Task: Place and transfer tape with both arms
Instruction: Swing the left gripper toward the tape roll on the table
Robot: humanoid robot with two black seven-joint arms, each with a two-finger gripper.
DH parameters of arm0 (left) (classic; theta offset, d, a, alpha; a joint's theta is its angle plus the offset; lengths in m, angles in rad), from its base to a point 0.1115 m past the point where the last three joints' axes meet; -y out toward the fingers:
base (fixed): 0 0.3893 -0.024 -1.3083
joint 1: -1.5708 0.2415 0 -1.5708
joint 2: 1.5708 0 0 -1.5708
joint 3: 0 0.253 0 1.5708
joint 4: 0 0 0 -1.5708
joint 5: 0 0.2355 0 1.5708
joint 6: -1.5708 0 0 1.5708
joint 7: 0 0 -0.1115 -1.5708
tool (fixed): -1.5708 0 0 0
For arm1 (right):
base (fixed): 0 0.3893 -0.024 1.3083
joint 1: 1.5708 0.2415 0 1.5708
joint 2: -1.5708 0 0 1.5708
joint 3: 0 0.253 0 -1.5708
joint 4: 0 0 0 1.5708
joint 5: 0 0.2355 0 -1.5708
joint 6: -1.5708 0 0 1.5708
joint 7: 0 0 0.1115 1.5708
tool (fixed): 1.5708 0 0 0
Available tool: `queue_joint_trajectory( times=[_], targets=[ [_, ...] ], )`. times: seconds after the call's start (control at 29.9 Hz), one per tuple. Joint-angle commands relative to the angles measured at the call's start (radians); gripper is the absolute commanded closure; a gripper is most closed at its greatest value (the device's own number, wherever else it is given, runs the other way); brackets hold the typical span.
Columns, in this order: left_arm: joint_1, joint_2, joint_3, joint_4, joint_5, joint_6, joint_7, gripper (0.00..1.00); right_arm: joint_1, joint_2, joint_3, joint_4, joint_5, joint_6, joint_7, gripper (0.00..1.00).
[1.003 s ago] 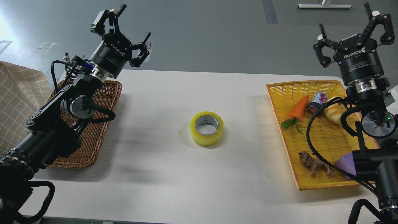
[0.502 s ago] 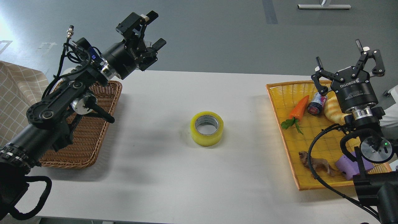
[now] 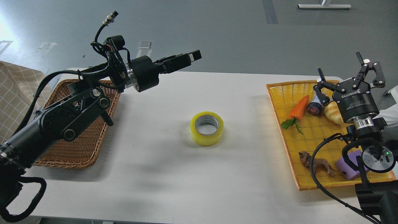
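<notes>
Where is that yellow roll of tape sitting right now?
In the head view, the tape lies flat near the middle of the white table, between the brown wicker basket on the left and the yellow basket on the right, touching neither.

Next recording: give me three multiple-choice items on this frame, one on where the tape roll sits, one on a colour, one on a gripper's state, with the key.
1. Where is the roll of translucent yellow packing tape?
A. In the brown wicker basket
B. On the white table between the baskets
C. In the yellow woven basket

2. What colour is the foam block in the yellow woven basket?
A. Purple
B. Green
C. Red

3. How is the right gripper?
A. Shut on the tape
B. Shut on the toy carrot
C. Open, holding nothing

Key: 1 B, the roll lies flat on the white table, apart from the brown wicker basket. 2 A, the block by the toy animal is purple. 3 C, its fingers are spread above the basket, with nothing between them.
</notes>
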Motion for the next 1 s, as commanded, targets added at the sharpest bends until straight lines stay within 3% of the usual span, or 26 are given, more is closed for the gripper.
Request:
queue_joint_trajectory(
  times=[0.0,0.27,0.4,0.64,0.77,0.97],
  targets=[
    [-0.013,-0.002,0.012,0.0,0.105,0.006,0.027,0.02,-0.001,0.0,0.002,0.0,0.0,0.0,0.001,0.0],
    [-0.033,-0.002,0.015,0.0,0.278,0.018,0.054,0.02,-0.001,0.0,0.006,0.001,0.0,0.0,0.005,0.0],
    [-0.029,-0.002,0.021,-0.019,0.276,0.017,0.126,0.02,-0.001,0.003,0.003,0.001,0.0,0.0,0.005,0.0],
    [-0.023,0.0,0.099,-0.057,0.278,0.011,0.171,0.02,-0.001,0.005,0.003,0.0,0.0,0.0,0.005,0.0],
    [-0.033,0.023,0.182,-0.082,0.284,0.009,0.23,0.02,-0.003,0.003,0.003,0.0,0.0,0.0,0.006,0.0],
    [-0.044,0.017,0.222,-0.114,0.307,-0.028,0.274,0.02,-0.007,0.005,0.003,0.0,0.0,0.0,0.006,0.0]
  ],
)
